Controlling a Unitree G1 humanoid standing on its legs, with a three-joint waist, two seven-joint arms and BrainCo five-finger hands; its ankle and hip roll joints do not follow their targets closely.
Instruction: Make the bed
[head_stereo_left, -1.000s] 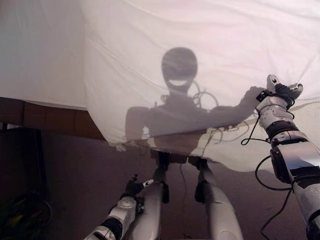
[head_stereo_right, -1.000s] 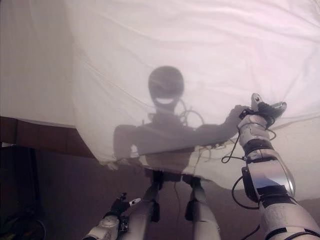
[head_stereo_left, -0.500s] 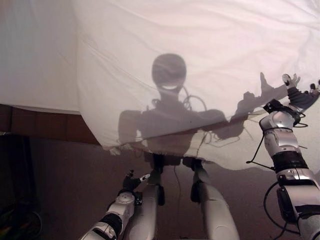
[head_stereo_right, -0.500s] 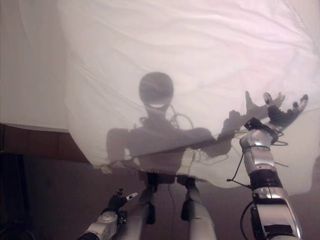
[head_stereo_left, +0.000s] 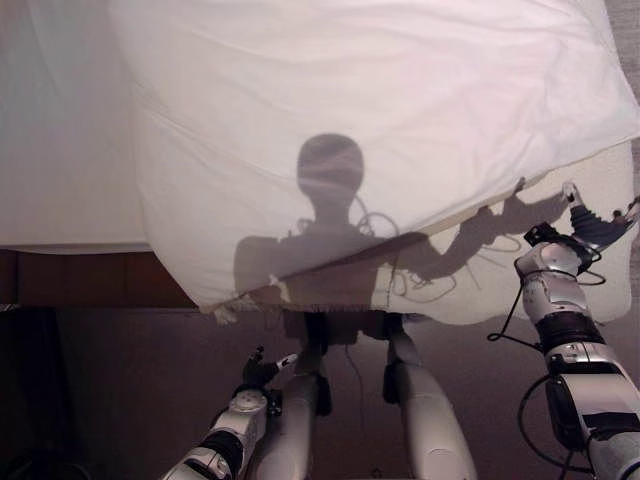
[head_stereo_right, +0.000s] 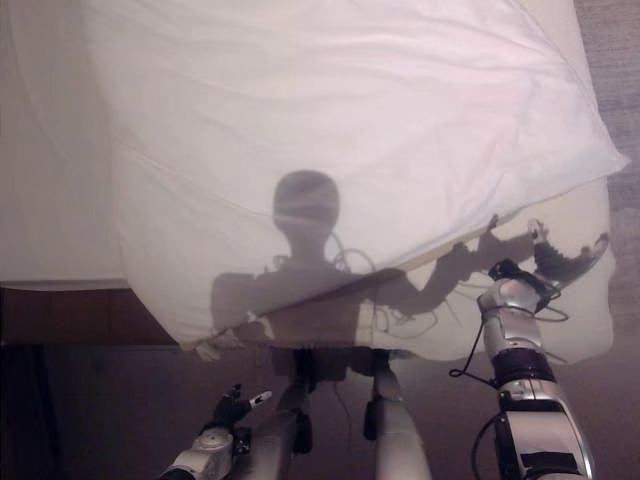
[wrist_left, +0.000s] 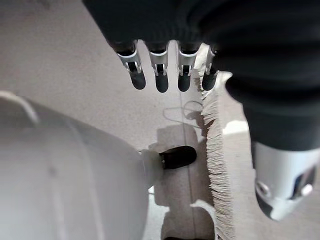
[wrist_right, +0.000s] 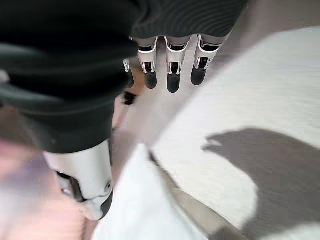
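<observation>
White duvet (head_stereo_left: 400, 90) lies across the bed (head_stereo_left: 60, 150), its near right edge dropped onto the mattress; a second ago the right hand (head_stereo_left: 590, 222) was open at that edge. Right hand still open, fingers spread, just beside it. Left hand (head_stereo_left: 262, 371) relaxed, low over the floor (wrist_left: 65, 75). Near-left corner overhangs; judged still needs straightening.

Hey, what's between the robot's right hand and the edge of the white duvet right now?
Nothing is held: the right hand is open, and between it and the duvet edge lies only a bare strip of the cream sheet, seen in both eye views.
</observation>
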